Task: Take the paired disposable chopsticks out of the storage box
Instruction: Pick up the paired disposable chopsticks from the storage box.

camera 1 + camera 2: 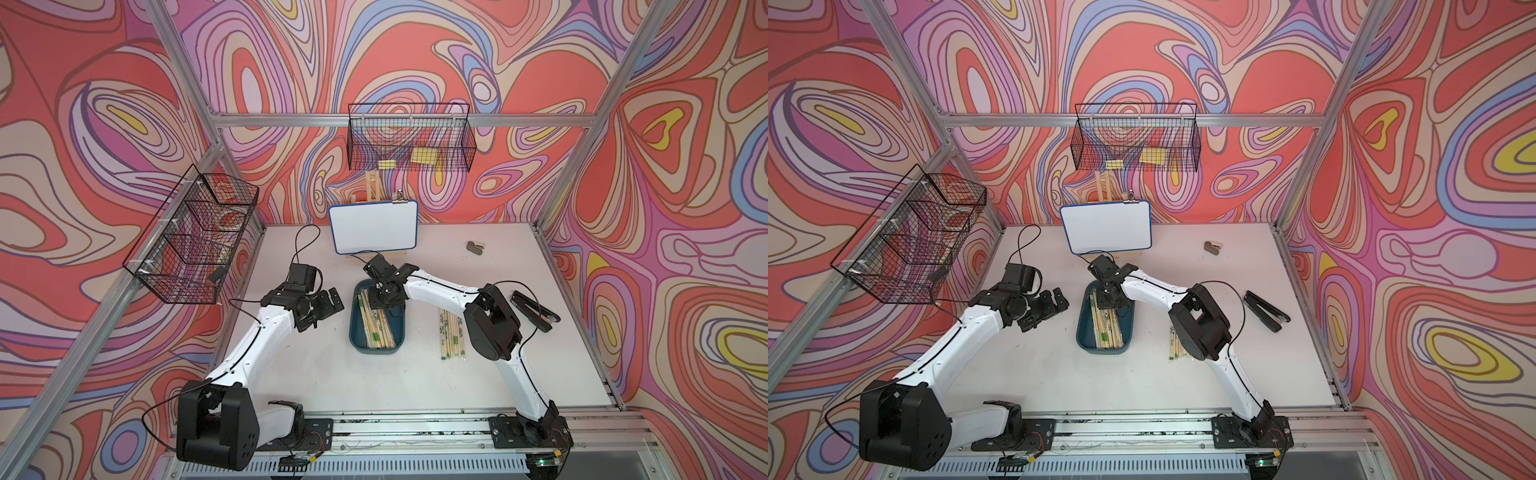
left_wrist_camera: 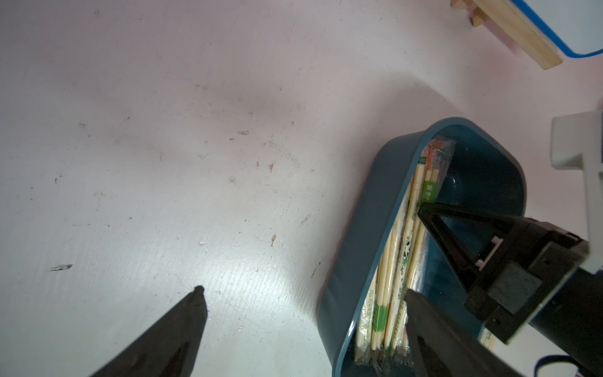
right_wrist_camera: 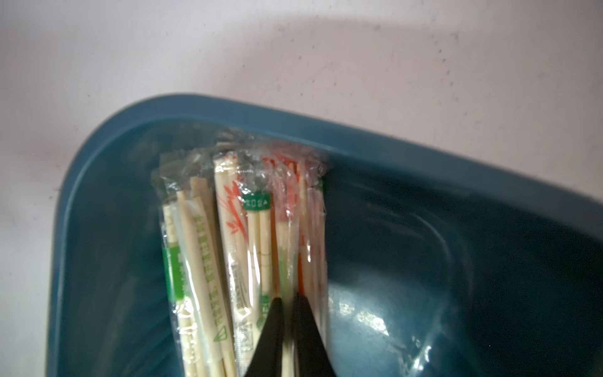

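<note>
Down at the far end of the storage box (image 1: 376, 351), the right gripper (image 3: 288, 298) is clenched tight. Its two black fingers nip one sleeve among the paired disposable chopsticks (image 3: 261, 235), close to that pair's end, and a pale strip shows between the tips. The bundle lies lengthwise toward the side nearer the left arm, leaving the other side of the box floor bare. I'd guess that is why the right arm reaches in there: a finger has room to get down beside the outermost pair. Gripping near an end should let the pair tip up over the low rim without dragging its neighbours. The left gripper (image 2: 303, 290) hangs released, spread wide over the table (image 1: 316, 374) just beside the box and touching nothing, perhaps ready to steady it. Some loose pairs (image 1: 451, 332) lie side by side on the table to the right of the box, so the job looks partly done.
</note>
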Robot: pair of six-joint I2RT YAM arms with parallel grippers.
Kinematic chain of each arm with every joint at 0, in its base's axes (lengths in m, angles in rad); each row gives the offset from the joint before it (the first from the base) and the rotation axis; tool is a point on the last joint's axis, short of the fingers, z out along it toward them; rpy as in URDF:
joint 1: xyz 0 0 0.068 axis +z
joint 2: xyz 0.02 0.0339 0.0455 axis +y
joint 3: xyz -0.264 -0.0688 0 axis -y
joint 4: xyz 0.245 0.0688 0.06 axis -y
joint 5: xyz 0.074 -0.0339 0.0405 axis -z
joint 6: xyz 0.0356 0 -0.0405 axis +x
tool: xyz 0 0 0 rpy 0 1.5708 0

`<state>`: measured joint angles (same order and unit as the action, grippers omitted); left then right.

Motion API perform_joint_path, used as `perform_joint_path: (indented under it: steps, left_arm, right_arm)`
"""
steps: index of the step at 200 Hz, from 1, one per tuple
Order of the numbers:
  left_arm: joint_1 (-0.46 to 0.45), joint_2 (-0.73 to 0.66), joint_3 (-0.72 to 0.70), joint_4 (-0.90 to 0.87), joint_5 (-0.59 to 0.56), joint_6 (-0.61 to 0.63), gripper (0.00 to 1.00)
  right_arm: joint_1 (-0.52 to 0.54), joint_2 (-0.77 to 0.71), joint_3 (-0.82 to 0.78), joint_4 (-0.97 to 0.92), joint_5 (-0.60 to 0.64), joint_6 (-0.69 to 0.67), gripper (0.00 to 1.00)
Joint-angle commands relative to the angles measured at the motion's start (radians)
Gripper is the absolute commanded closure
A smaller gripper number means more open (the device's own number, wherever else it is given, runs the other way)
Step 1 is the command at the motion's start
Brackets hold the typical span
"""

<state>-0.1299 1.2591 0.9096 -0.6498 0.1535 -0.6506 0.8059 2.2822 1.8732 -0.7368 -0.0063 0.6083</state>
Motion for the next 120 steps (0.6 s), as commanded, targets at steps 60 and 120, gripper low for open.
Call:
perform_joint_path:
  steps: [60,120]
  left_arm:
    - [0.010,-0.012,-0.001,-0.010,0.005,0.011,0.00]
    - [0.010,-0.005,0.005,-0.008,0.008,0.009,0.00]
  right_arm:
    - [0.001,-0.060,-0.008,-0.021,0.020,-0.004,1.00]
    - [0.000,-0.148,-0.027,-0.035,0.073,-0.014,1.00]
